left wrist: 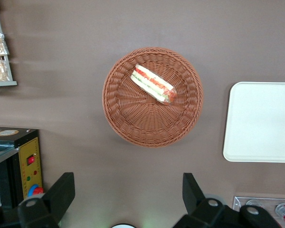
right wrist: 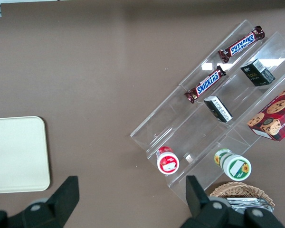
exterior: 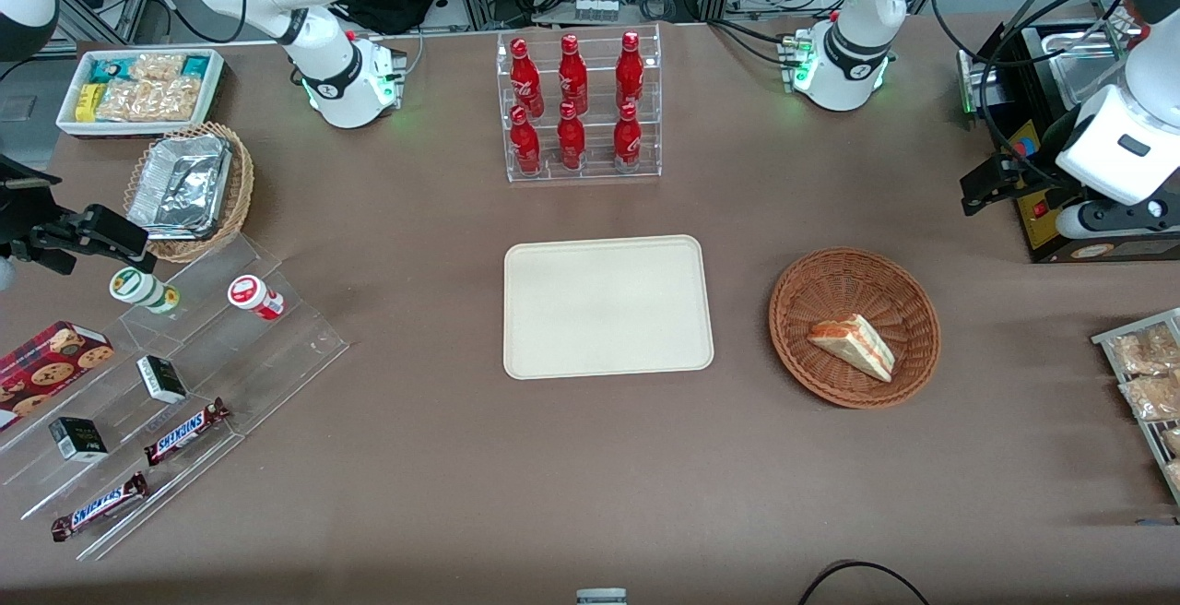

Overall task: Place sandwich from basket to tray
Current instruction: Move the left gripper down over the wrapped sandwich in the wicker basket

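Observation:
The sandwich (exterior: 853,347) (left wrist: 153,84), a white-bread wedge with orange and green filling, lies in the reddish-brown wicker basket (exterior: 811,278) (left wrist: 133,123). The cream tray (exterior: 607,305) (left wrist: 261,123) sits bare at the table's middle, beside the basket toward the parked arm's end. My gripper (exterior: 991,183) (left wrist: 127,183) hangs high above the table, farther from the front camera than the basket and next to a black appliance. Its fingers are spread wide open with nothing between them.
A clear rack of red bottles (exterior: 579,107) stands farther from the front camera than the tray. The black appliance (exterior: 1060,125) and a rack of snack packets (exterior: 1143,374) sit at the working arm's end. A stepped acrylic display (exterior: 184,374) and a foil-lined basket (exterior: 189,185) sit at the parked arm's end.

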Motion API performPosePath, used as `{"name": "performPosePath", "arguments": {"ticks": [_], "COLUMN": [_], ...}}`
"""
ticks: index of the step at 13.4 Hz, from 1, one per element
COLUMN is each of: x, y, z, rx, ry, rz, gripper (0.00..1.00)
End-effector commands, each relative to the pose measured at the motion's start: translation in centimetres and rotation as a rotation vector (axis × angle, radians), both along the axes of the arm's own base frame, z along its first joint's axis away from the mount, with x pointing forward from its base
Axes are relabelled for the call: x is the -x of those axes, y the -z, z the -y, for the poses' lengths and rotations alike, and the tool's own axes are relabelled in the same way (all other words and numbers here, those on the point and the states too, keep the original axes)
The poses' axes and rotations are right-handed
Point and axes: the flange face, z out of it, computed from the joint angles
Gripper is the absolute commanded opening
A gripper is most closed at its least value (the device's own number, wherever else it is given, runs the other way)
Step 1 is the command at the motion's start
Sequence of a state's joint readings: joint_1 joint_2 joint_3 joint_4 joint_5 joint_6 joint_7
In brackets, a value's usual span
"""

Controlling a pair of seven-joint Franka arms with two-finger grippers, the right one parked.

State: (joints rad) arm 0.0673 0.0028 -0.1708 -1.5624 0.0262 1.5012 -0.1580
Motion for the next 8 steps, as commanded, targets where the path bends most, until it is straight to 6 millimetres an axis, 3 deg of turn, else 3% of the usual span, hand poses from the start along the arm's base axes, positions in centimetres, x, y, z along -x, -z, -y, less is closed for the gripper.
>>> {"name": "performPosePath", "arguments": {"ticks": [1, 4, 8], "x": [0.8, 0.2, -2.1], "y": [-0.7, 0.8, 9.1], "z": [-0.4, -0.3, 0.2], "rx": [-0.023, -0.026, -0.025], "ry": [0.009, 0.0, -0.033], "rz": [-0.009, -0.038, -0.132], "gripper": [1.0, 1.0, 1.0]}}
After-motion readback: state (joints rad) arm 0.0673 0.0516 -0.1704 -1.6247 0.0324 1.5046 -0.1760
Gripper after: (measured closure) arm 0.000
